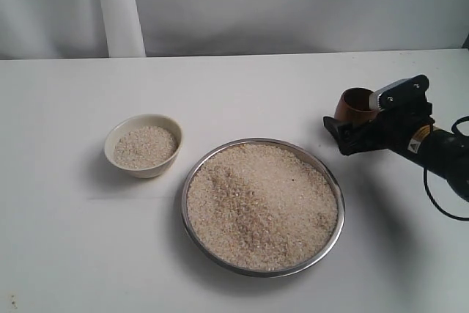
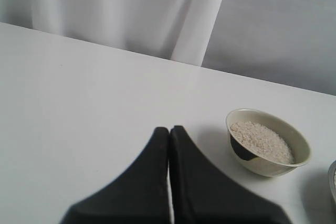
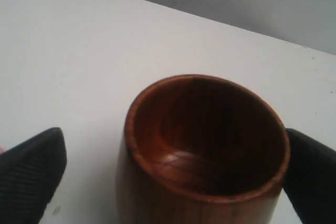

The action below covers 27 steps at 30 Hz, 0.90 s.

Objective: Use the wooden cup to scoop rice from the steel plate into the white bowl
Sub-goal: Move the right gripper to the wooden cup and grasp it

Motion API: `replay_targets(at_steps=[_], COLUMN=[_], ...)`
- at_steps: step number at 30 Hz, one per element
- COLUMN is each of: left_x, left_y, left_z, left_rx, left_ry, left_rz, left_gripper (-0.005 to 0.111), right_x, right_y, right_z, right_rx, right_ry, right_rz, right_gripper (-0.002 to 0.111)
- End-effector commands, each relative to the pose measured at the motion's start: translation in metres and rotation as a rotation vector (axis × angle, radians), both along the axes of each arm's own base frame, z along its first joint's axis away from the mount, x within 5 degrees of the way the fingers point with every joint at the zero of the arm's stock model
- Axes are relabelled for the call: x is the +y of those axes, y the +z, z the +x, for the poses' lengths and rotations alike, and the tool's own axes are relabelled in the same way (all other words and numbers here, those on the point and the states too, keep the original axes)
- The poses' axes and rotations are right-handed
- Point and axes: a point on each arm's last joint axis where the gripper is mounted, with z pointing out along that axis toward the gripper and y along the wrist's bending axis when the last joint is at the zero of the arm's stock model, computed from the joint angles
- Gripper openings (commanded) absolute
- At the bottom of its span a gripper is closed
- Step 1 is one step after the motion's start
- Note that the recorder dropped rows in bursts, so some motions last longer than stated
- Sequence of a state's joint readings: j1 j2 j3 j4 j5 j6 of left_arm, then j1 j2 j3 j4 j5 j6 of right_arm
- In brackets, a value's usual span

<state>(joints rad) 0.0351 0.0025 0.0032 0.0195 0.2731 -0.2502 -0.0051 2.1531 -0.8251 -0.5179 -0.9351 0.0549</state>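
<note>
Reddish wooden cup (image 1: pixel 357 105) upright near desk's right edge | sits between my right pincer's (image 3: pixel 173 150) spread fingers, not yet gripped | left pincer (image 2: pixel 169 135) clenched, empty, nearer the white bowl (image 2: pixel 268 142)

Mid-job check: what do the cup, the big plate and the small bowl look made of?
The wooden cup: reddish-brown wood, smooth, grain lines showing inside. The steel plate: bright silver metal, probably steel, with a shiny rim. The white bowl: cream, glossy, likely glazed ceramic; hard plastic cannot be ruled out.
</note>
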Motion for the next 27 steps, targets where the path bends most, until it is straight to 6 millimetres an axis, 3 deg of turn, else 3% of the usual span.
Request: replay_targets(at_steps=[1,12,27], left_x=[0.000,0.000,0.000], left_y=[0.002,0.002,0.002], left_z=[0.000,0.000,0.000], left_rx=[-0.012,-0.012,-0.012], left_ry=[-0.004,-0.004,-0.004], left_rz=[-0.005,-0.005,-0.005], left_gripper=[0.000,0.000,0.000], right_x=[-0.003,-0.003,-0.002], right_y=[-0.001,-0.016,-0.016], right_z=[0.006,0.028,0.034], right_rx=[-0.042,-0.034,-0.057], right_ry=[-0.016,-0.022,-0.009], right_rz=[0.000,0.021,0.024], right_gripper=[0.105,0.105,0.105])
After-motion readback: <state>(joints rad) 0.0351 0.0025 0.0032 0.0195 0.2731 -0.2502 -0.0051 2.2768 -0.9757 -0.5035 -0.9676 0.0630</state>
